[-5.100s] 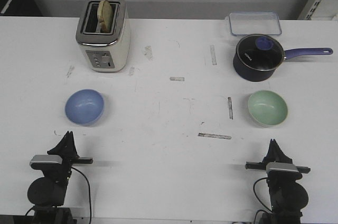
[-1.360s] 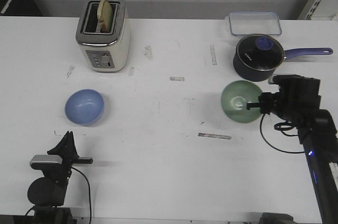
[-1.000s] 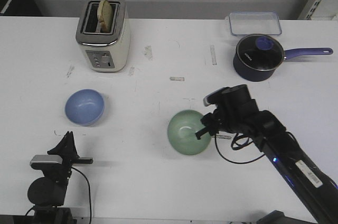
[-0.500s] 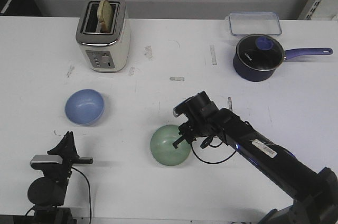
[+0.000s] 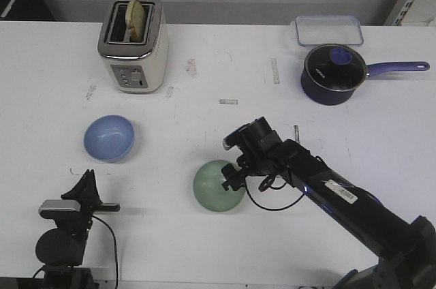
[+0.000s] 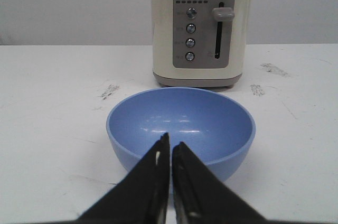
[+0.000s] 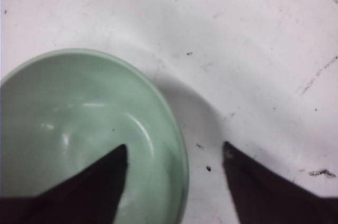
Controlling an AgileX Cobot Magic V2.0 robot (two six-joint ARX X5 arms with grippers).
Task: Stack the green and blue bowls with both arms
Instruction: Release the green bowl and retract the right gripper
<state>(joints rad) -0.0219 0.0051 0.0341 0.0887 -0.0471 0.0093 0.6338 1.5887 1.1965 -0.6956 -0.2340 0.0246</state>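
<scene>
Since half a second back, my right arm has barely shifted; the green bowl point(image 5: 219, 187) has sunk a touch and now looks set on the counter point(image 5: 204, 71) near its middle front, well away from the spot by the saucepan point(image 5: 334, 73) where it began five seconds ago. I judge I brought it here so both arms can reach it for stacking.

My right claw point(image 5: 231, 174) stands wide: in the right wrist view one finger point(image 7: 79, 192) hangs inside the bowl point(image 7: 90, 139) and the other point(image 7: 274, 192) outside over bare counter, the rim between them and neither finger pressing it as far as I can see. So I read this as the release, the bowl resting on its own. The right arm stretches from the front right corner diagonally inward, wrist bent down over the bowl's right edge.

My left arm sits parked at the front left, where it has been throughout. Its left claw point(image 6: 170, 150) is pinched nearly closed with only a thin slit, holding nothing, and points straight at the blue bowl point(image 6: 181, 126), which stands upright on the counter just ahead of it, the toaster point(image 6: 199, 26) behind. In the front view the blue bowl point(image 5: 109, 138) is well apart from the green one, so the stack is not yet made; I take the left arm's turn to be next
</scene>
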